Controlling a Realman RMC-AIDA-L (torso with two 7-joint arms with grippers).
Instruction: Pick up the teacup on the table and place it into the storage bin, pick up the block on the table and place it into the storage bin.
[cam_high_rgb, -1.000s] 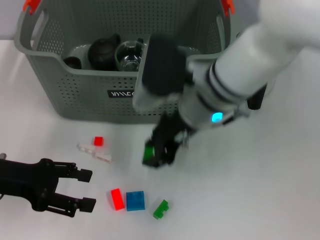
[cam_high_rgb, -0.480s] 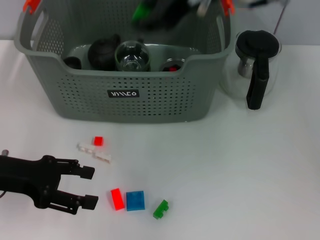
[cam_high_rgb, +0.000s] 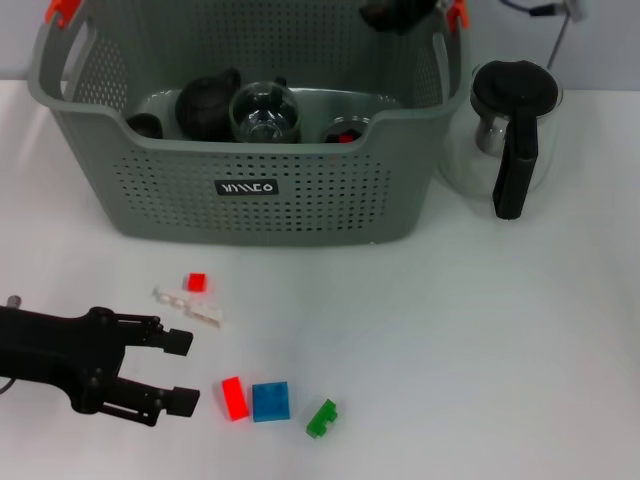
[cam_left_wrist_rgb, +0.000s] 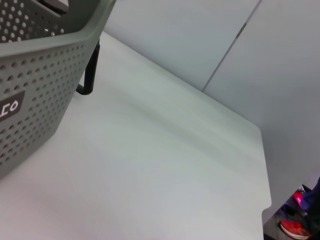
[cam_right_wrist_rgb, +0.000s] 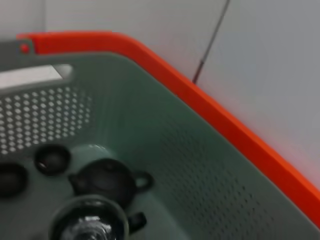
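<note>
The left hand (cam_high_rgb: 170, 372) lies low at the near left of the white surface (cam_high_rgb: 450, 340), its two black fingers spread with nothing between them, just left of a red block (cam_high_rgb: 234, 398), a blue block (cam_high_rgb: 271, 401) and a green block (cam_high_rgb: 321, 417). A small red block (cam_high_rgb: 196, 282) and a white piece (cam_high_rgb: 190, 305) lie a little farther back, near the storage bin (cam_high_rgb: 250, 190), which holds a dark teapot (cam_high_rgb: 206, 103), a glass pot (cam_high_rgb: 265, 112) and small dark cups. The right hand (cam_high_rgb: 400, 12) is only a dark blur above the bin's far right rim, so I cannot tell its fingers; a glass kettle (cam_high_rgb: 505, 130) with a black handle stands just right of the bin.
</note>
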